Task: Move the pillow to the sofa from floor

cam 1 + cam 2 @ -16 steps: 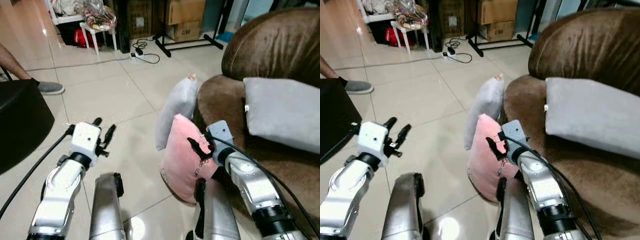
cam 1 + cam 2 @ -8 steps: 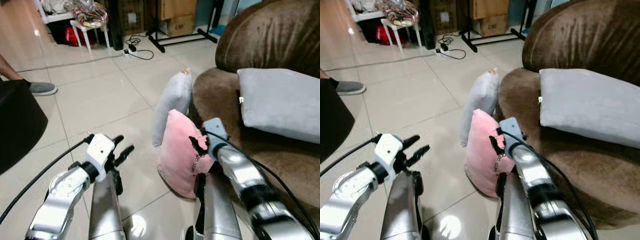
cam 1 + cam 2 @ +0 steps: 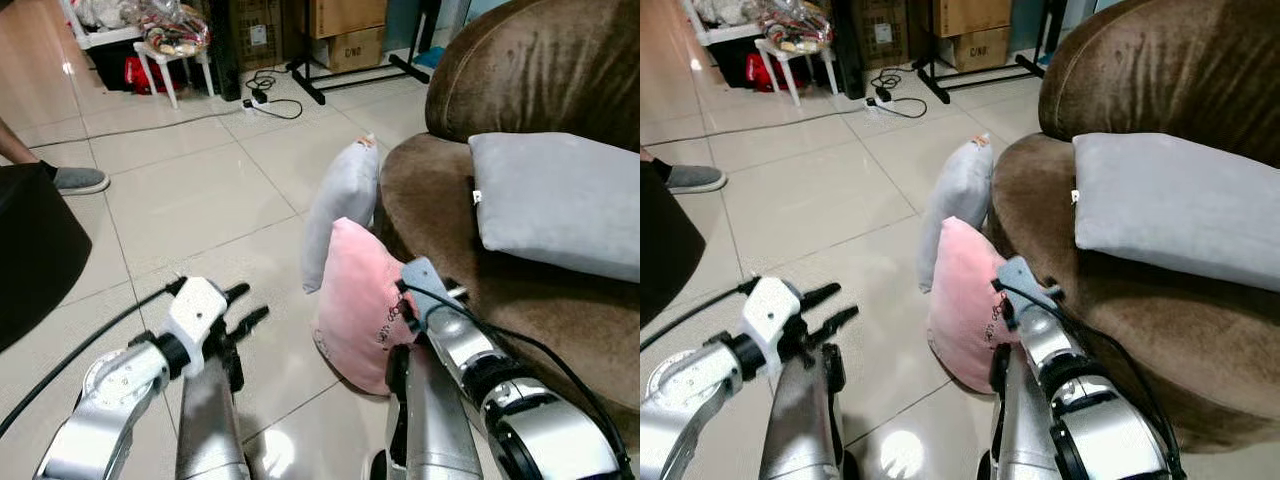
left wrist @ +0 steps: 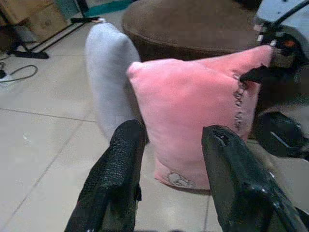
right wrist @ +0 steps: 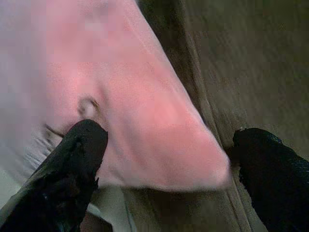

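A pink pillow (image 3: 357, 300) stands on edge on the tiled floor, leaning against the brown sofa (image 3: 560, 330). Just behind it a grey pillow (image 3: 342, 210) also leans on the sofa's front. My right gripper (image 5: 171, 140) is open at the pink pillow's sofa-side corner, with one finger (image 5: 79, 150) on the pillow's face and the other on the sofa side. My left gripper (image 3: 250, 302) is open, low over the floor to the left of the pink pillow (image 4: 193, 101) and apart from it.
A second grey pillow (image 3: 560, 205) lies on the sofa seat. A black rounded object (image 3: 30, 250) stands at the left, with a person's shoe (image 3: 80, 178) beyond it. A cable and power strip (image 3: 265, 100), a white stool (image 3: 165, 60) and cardboard boxes (image 3: 345, 15) are at the back.
My left gripper has come down and nearer the pink pillow. My right gripper has pushed in at the pillow's sofa-side corner. The camera has shifted slightly.
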`<state>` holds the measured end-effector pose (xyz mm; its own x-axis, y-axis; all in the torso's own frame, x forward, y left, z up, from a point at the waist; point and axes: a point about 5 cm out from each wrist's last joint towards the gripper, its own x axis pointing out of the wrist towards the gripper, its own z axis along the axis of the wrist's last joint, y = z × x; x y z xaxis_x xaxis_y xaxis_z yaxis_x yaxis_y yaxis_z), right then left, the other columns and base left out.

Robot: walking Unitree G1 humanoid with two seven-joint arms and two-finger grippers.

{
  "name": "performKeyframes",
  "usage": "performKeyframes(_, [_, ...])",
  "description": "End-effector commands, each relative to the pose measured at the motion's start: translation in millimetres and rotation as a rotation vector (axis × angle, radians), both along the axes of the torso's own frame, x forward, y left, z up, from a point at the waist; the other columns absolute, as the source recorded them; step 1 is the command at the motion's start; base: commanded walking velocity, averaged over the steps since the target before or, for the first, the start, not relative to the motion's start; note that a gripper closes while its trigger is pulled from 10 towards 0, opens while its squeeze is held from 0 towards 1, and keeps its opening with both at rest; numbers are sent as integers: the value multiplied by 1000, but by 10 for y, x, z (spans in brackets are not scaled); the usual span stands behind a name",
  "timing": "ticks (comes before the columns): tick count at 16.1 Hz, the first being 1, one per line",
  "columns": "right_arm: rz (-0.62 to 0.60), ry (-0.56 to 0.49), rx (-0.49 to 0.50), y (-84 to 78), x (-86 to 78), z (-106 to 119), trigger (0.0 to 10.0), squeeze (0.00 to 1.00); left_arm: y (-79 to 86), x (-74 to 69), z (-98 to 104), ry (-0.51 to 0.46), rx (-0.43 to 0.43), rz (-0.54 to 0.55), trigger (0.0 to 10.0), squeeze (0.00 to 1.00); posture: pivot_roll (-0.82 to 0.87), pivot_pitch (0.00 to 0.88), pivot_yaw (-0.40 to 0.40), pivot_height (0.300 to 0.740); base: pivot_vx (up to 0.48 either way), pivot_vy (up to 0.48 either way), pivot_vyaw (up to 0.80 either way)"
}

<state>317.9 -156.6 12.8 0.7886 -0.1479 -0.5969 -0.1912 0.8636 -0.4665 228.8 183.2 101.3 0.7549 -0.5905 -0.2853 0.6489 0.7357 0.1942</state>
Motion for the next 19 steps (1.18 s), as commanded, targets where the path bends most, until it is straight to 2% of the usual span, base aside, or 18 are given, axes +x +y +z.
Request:
performKeyframes(1, [-6, -2, 34, 61, 21, 15, 4941, 0, 1, -20, 29, 2, 9, -14, 10000, 0, 70, 0, -12, 436, 0, 0, 0])
performKeyframes(2, [13, 12, 59, 116, 4, -10, 2157, 0, 14, -43, 28, 7, 12, -12, 10000, 0, 80, 0, -18, 436, 0, 0, 0])
performKeyframes(3, [33, 23, 73, 164, -9, -27, 39, 0, 28, -62, 30, 12, 15, -8, 10000, 0, 82, 0, -19, 436, 0, 0, 0])
performKeyframes(6, [22, 14, 199, 290, -21, -42, 0, 0, 43, -85, 31, 23, 20, -6, 10000, 0, 84, 0, -17, 436, 0, 0, 0])
performKeyframes(7, [23, -2, 230, 324, -10, -27, 353, 0, 41, -85, 33, 24, 20, -7, 10000, 0, 84, 0, -17, 436, 0, 0, 0])
performKeyframes(8, [25, -6, 244, 342, -5, -20, 1137, 0, 38, -79, 35, 25, 21, -9, 10000, 0, 81, 0, -13, 436, 0, 0, 0])
performKeyframes(13, [-7, -17, 220, 303, -13, -32, 1294, 0, 33, -67, 45, 25, 28, -17, 10000, 0, 92, 0, -9, 436, 0, 0, 0])
performKeyframes(15, [-16, -15, 210, 291, -20, -40, 863, 0, 44, -78, 46, 27, 31, -16, 10000, 0, 94, 0, -8, 436, 0, 0, 0])
performKeyframes(17, [-25, -12, 203, 282, -34, -55, 0, 0, 53, -96, 51, 30, 36, -17, 10000, 0, 96, 0, -5, 436, 0, 0, 0])
performKeyframes(19, [-33, -12, 201, 273, -42, -64, 0, 0, 50, -99, 57, 33, 38, -21, 10000, 0, 94, 0, -3, 436, 0, 0, 0])
